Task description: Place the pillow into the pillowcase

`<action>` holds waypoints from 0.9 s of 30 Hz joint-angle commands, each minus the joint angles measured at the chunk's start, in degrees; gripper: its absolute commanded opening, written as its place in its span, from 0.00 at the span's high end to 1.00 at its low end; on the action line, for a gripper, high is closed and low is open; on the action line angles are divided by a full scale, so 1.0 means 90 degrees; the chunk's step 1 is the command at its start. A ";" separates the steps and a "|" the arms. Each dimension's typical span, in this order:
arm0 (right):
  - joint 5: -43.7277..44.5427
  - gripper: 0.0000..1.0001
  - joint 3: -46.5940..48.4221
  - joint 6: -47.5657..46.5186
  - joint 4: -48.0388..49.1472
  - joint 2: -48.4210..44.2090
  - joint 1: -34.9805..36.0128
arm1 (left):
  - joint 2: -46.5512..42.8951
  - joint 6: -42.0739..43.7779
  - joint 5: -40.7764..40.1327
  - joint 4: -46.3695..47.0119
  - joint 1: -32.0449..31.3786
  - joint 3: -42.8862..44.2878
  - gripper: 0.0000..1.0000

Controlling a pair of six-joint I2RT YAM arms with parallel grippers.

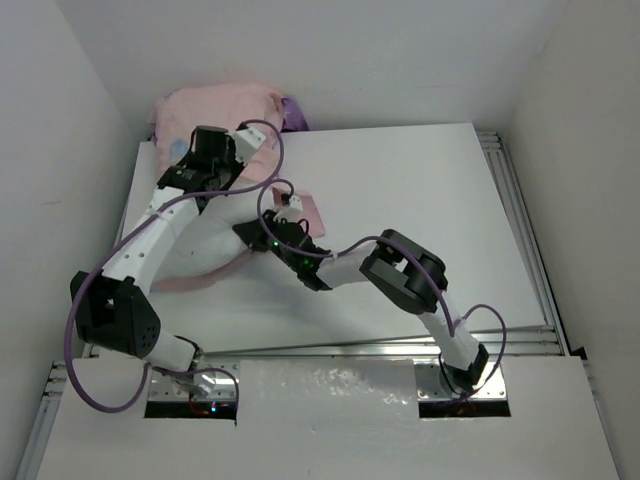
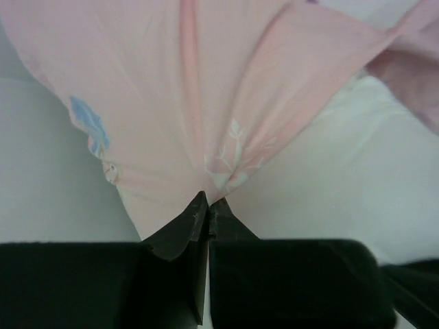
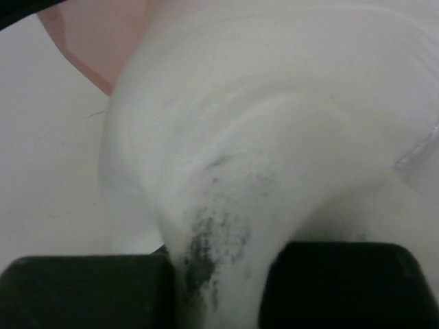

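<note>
The pillowcase (image 1: 222,108) is bunched at the table's far left corner, pale pink inside out, with a bit of purple (image 1: 293,112) showing. More of its pink fabric lies around the white pillow (image 1: 215,240) under my left arm. My left gripper (image 1: 192,165) is shut on a fold of the pink pillowcase (image 2: 206,103), its fingertips (image 2: 199,209) pressed together on the cloth. My right gripper (image 1: 256,235) is shut on a bunched part of the pillow (image 3: 274,103), which bears a dark smudge (image 3: 202,247) between the fingers. A pink edge (image 3: 96,41) shows at the upper left of the right wrist view.
The white table (image 1: 420,200) stretches to the right of the arms. Walls stand close on the left and behind. A metal rail (image 1: 520,220) runs along the table's right edge, another along the near edge (image 1: 380,348).
</note>
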 commanded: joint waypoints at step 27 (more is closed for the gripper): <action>0.1399 1.00 0.3713 -0.3325 0.1019 0.1502 -0.1336 | -0.0838 -0.0269 0.1959 -0.2019 -0.0583 0.0730 1.00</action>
